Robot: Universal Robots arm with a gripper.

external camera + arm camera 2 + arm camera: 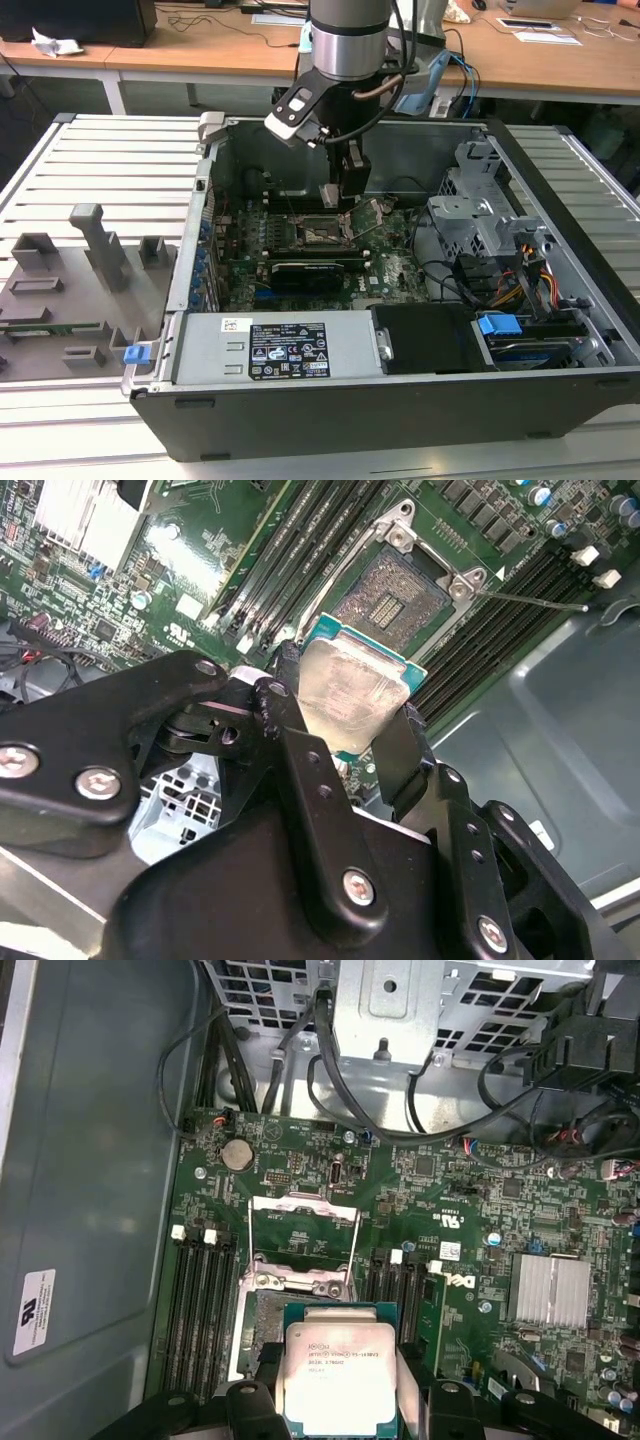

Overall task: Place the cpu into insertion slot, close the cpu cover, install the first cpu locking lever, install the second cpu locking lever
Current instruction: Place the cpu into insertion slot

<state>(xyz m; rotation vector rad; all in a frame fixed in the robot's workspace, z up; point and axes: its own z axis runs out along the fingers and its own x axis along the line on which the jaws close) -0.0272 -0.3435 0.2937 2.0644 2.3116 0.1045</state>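
Housing all: open computer case [300,420], walled on every side, clear overhead. Green motherboard [395,265] on its floor. Gripper [345,708] clamped on two opposite cpu edges. Insertion slot [395,595] at mid-board, pins bare, memory slots [520,600] close along two edges. Cpu cover [300,1203] swung open. Cpu [350,690] held above the slot's edge, unseated.

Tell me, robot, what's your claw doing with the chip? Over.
Claw shut on the cpu. It hangs by the insertion slot, not seated. The cpu cover flipped open, nothing in between.
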